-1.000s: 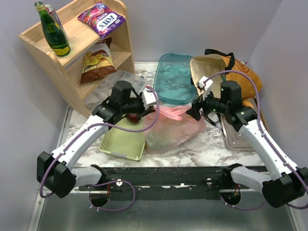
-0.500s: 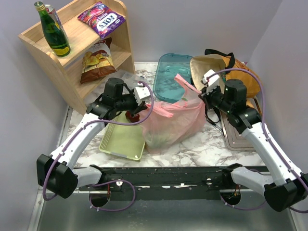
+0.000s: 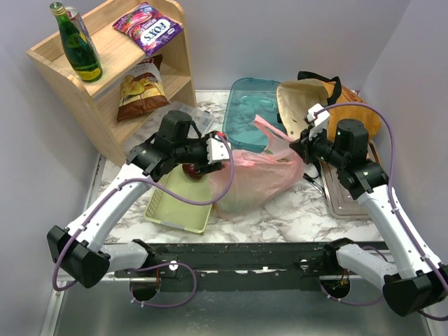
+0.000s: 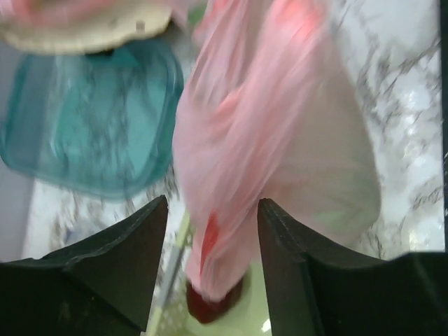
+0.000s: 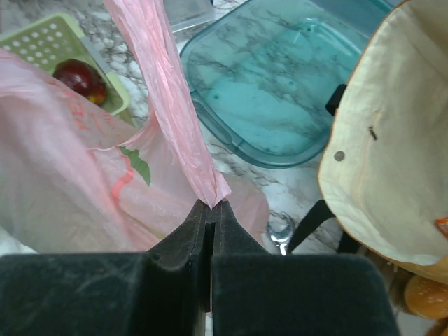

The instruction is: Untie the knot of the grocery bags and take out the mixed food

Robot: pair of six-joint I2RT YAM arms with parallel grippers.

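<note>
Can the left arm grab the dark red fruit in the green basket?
Probably, but not cleanly. The left gripper is open close to the dark red fruit, yet the pink bag hangs between its jaws, partly covering it.

Cannot make out the pink bag [image 4: 280, 140] or teal tray [image 4: 84, 126] sharply from the left wrist: both blurred. Cannot identify the food [image 3: 241, 199] through the plastic. Cannot see the whole tote [image 5: 392, 126], cropped at the right wrist view's edge, nor the red fruit [image 4: 210, 309], half covered by the bag.

Bright even light, soft shadows, pink bag [image 4: 280, 154] motion-blurred in L wrist cam, others sharp
</note>
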